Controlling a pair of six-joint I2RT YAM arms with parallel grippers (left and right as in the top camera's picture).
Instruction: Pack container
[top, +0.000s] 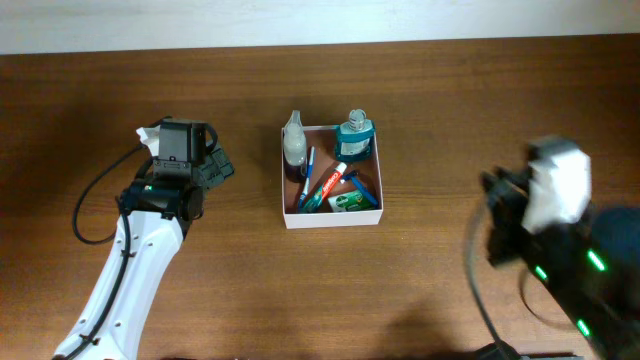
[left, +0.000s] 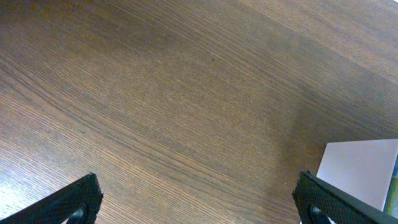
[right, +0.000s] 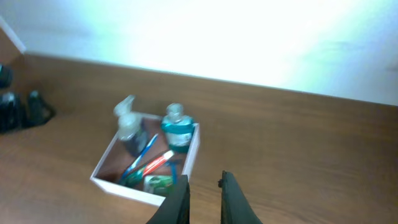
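Worktop (top: 450, 100): we see a brown, wood-grained surface that carries everything in the scene.

Container (top: 333, 220): it sits near the middle of the worktop, between the two arms and touching neither. It is square and shallow, with white walls and a reddish-brown floor.

Contents, far side: a teal mouthwash bottle (top: 354, 133) stands upright in the far right corner. A clear spray bottle (top: 294, 141) stands in the far left corner.

Contents, floor: a red-and-white tube (top: 333, 181) lies slantwise, with a blue stick-like item (top: 305, 172) beside it. A green packet (top: 350, 201) lies near the front wall. We cannot read any labels.

Left claw (left: 199, 205): its fingers are spread wide and nothing lies between them. It hangs over bare worktop to the left of the container, and a white wall of the container shows at the edge of its wrist view.

Right claw (right: 204, 198): its fingers are drawn narrow, with a slim gap, and hold nothing. It is raised and well apart from the container, which lies ahead of it in its wrist view. From overhead the right arm looks blurred.
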